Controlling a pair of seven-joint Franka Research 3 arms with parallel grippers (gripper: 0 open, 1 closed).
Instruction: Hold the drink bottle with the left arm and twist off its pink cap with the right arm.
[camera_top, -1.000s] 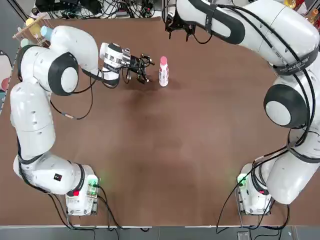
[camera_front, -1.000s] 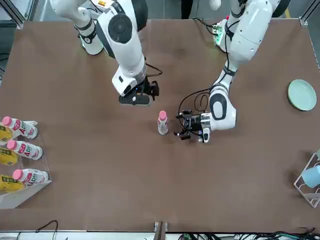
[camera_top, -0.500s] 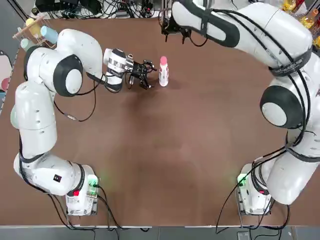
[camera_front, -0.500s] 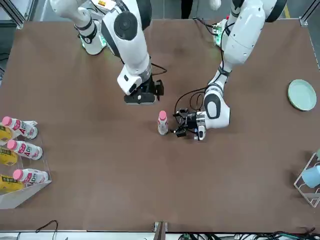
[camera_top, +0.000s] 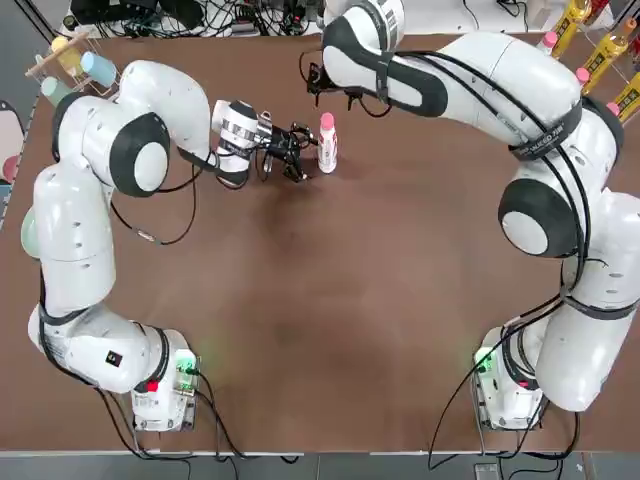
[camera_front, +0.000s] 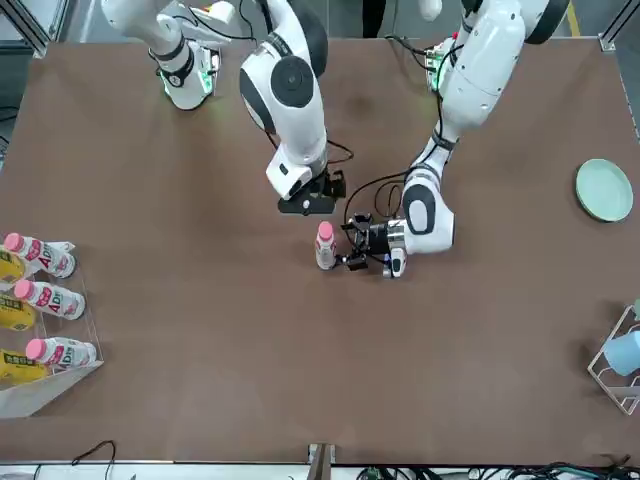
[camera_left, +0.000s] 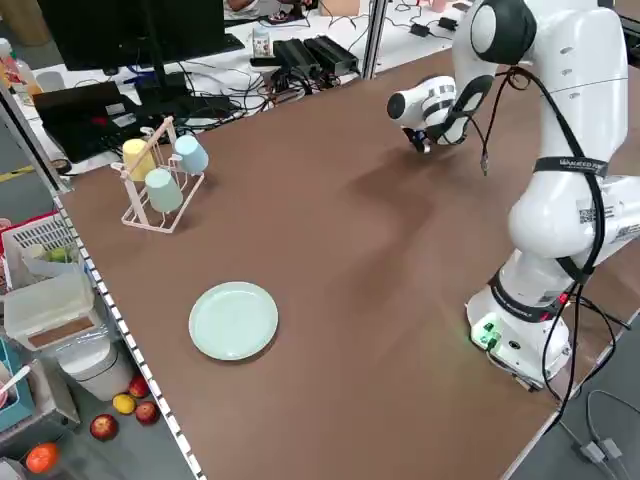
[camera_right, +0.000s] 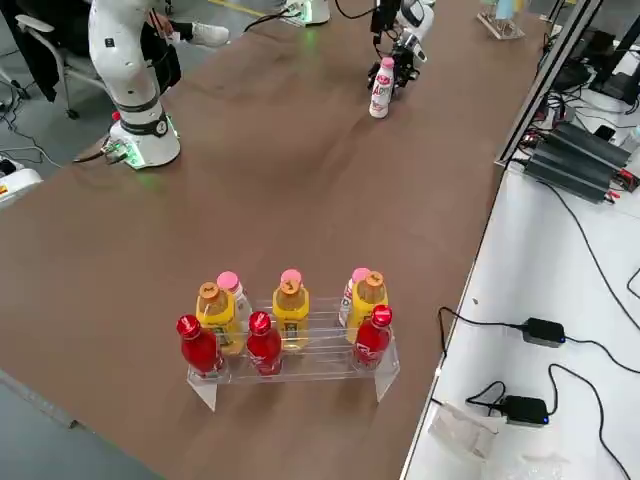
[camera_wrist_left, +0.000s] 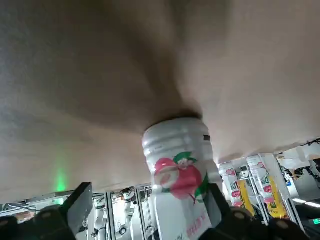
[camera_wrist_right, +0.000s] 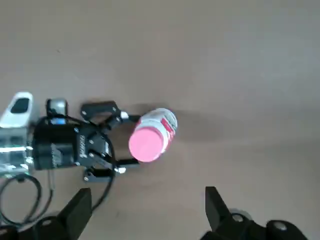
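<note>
The drink bottle (camera_top: 326, 150) stands upright at the far middle of the table, white with a red-and-white label, its pink cap (camera_top: 326, 120) on top. My left gripper (camera_top: 303, 152) lies level just to its left, open, its fingertips reaching the bottle's side; the left wrist view shows the bottle (camera_wrist_left: 180, 175) between the spread fingers (camera_wrist_left: 76, 207), apart from them. My right gripper (camera_front: 310, 204) hangs open above the table, just beyond the bottle (camera_front: 325, 250). In the right wrist view the cap (camera_wrist_right: 145, 144) lies ahead of the right gripper (camera_wrist_right: 145, 207), and the left gripper (camera_wrist_right: 112, 144) is beside the cap.
A clear rack (camera_right: 290, 345) of yellow and red bottles sits at the table's far right edge (camera_front: 40, 320). A pale green plate (camera_left: 233, 320) and a cup stand (camera_left: 160, 172) are on the left side. Brown tabletop stretches toward the arms' bases.
The left gripper has slid right, up to the bottle. The right arm has swung left and come nearer over the bottle. Both stay open; the bottle has not moved.
</note>
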